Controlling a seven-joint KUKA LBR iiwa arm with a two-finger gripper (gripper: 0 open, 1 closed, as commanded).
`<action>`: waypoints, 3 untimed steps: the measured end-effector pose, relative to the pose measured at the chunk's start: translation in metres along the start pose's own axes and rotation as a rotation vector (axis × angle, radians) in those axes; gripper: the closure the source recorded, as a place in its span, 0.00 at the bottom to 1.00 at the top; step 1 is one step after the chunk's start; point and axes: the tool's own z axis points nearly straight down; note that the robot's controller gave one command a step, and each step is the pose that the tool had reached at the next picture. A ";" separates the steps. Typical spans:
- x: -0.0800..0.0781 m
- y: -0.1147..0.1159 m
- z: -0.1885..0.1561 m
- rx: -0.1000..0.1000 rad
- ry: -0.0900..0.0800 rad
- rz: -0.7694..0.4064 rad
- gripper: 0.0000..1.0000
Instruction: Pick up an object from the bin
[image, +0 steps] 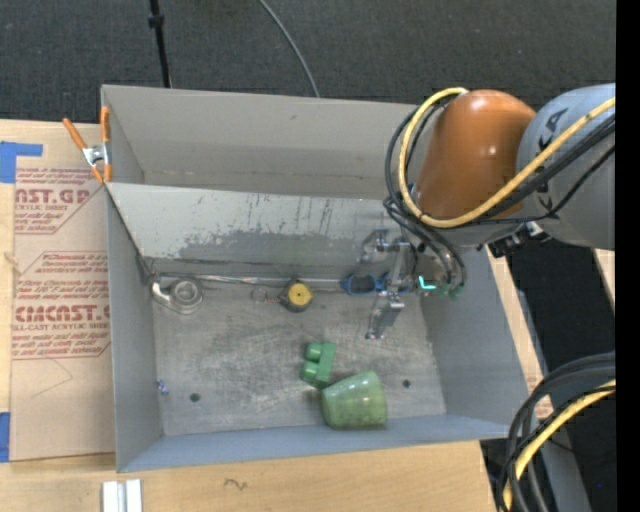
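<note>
Roughly: gripper (383, 322) sits low over bare floor in the right part of the grey metal bin (250, 150); open or closed can't be told. Small blue piece (358, 284) lies just beside it toward the back wall, its long axis unclear. Flat yellow round disc (297, 295) lies further toward the view's left. Small green plastic block (319, 363) and pale green translucent cup (354, 401), on its side, lie by the front wall.

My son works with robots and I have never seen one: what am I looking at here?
One camera looks down into a grey metal bin. A robot arm with an orange cover reaches in from the right; its hand hangs over the right part of the floor. On the floor lie a clear round thing, a yellow round piece, a small blue thing beside the hand, a green block and a pale green cup. Whether the hand holds anything, I cannot tell.
</note>
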 end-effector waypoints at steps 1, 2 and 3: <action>0.016 0.031 0.130 0.002 -0.021 -0.156 0.00; 0.017 0.031 0.127 0.001 -0.017 -0.155 1.00; 0.037 0.079 -0.016 0.000 -0.016 -0.272 1.00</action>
